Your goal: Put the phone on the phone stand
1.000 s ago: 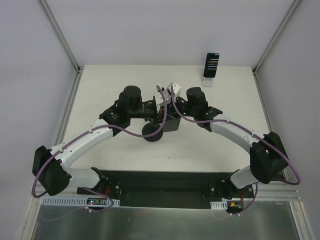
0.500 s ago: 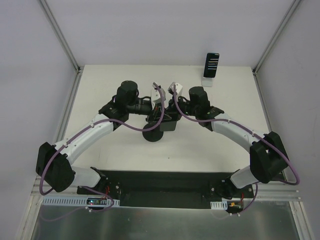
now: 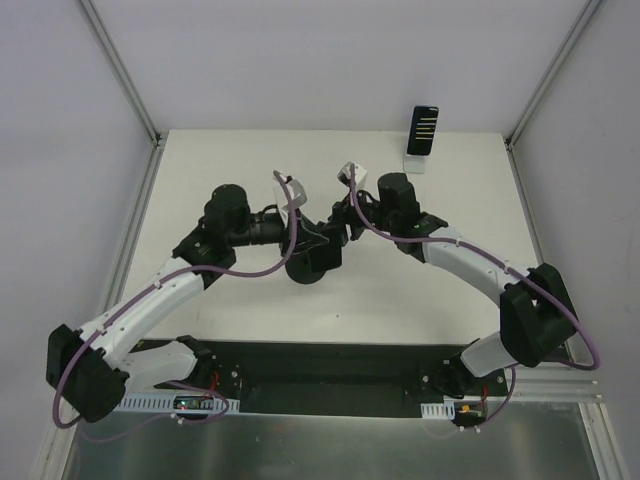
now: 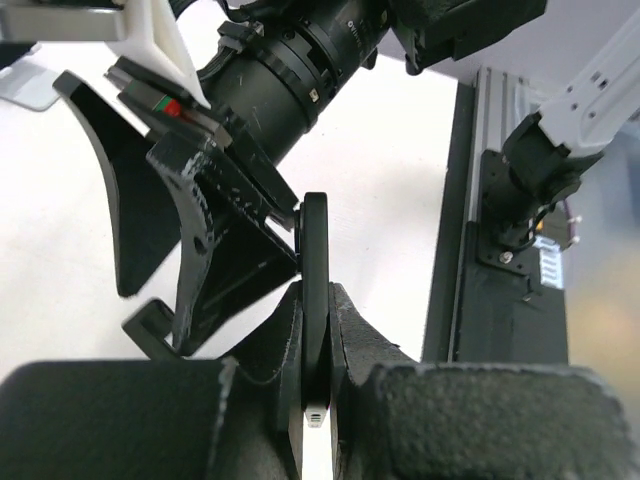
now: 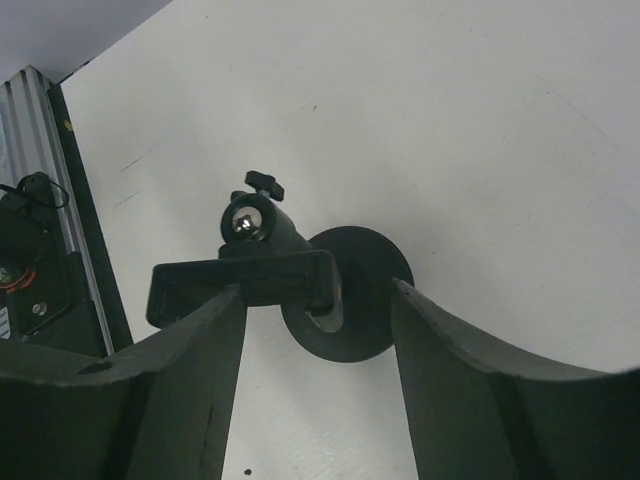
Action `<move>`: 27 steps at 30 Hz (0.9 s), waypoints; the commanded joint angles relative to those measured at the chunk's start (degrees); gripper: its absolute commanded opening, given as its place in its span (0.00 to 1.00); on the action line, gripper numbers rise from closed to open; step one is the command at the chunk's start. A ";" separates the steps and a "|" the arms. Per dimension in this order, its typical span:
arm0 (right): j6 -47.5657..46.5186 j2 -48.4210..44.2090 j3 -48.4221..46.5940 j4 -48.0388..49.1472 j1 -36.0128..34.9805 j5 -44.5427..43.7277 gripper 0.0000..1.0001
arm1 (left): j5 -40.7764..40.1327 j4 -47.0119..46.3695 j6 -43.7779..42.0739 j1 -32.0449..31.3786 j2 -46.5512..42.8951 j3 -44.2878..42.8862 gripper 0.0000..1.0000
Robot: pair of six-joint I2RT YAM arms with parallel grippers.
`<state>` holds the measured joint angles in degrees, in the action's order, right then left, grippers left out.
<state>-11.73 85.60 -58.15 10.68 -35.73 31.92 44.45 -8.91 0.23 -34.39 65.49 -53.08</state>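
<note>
Another black slab, with coloured lines on its front, leans upright in a small white holder point(image 3: 416, 164) at the table's back right, far from both grippers. The black phone stand point(image 3: 303, 272) sits mid-table. The right wrist view shows its round base point(image 5: 365, 300), ball joint point(image 5: 248, 216) and flat cradle point(image 5: 245, 283). My right gripper point(image 5: 318, 292) is open, one finger on each side of the stand, touching nothing. My left gripper point(image 4: 315, 300) is shut on the phone, a thin black slab point(image 4: 315, 240) seen edge-on.
Both wrists crowd together over the stand, with purple cables point(image 3: 245, 262) looping from them. The black mounting rail point(image 3: 320, 375) runs along the near edge. Grey walls and metal posts point(image 3: 120, 70) enclose the white table point(image 3: 230, 170).
The right gripper has opened and let go of the stand. The left arm has swung to the left, still shut on the phone, and the stand's top shifted slightly left.
</note>
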 commanded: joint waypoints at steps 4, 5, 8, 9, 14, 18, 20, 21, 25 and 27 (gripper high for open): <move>1.00 -7.72 -0.91 -1.88 -2.86 -5.02 0.75 | -6.83 -5.08 12.16 0.38 -14.50 3.95 0.00; 0.92 -10.25 -0.56 -3.89 -2.68 -7.64 0.78 | -7.09 -4.46 12.86 0.38 -15.21 4.04 0.00; 0.91 -16.05 1.10 -7.41 -1.37 -9.95 0.83 | -9.62 -2.96 15.06 0.38 -17.94 4.21 0.00; 1.44 -17.39 1.63 -7.95 0.11 -9.78 0.84 | -10.60 -2.44 16.19 0.47 -18.38 4.04 0.00; 2.76 -26.08 8.56 -5.51 4.78 -1.64 0.87 | -15.17 0.64 19.01 0.47 -18.48 1.05 0.00; 5.13 -29.26 12.70 2.31 5.05 8.13 0.88 | -15.97 1.09 20.16 0.64 -16.02 -1.58 0.00; 8.97 -28.92 13.85 8.88 4.88 14.53 0.89 | -12.73 -0.31 20.25 0.82 -13.65 -2.99 0.00; 9.78 -28.39 14.03 10.14 4.35 16.14 0.89 | -10.89 -1.37 20.68 0.73 -12.86 -3.52 0.00; 9.97 -25.76 13.15 11.38 1.80 17.91 0.87 | -2.80 -9.88 23.06 0.73 -9.87 -2.21 0.00; 10.58 -23.91 12.45 11.82 0.66 19.40 0.83 | -1.82 -13.05 23.67 0.73 -9.60 -1.33 0.00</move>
<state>-3.44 59.59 -44.03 15.84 -33.08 44.38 36.12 -9.06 20.53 -34.02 55.83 -53.36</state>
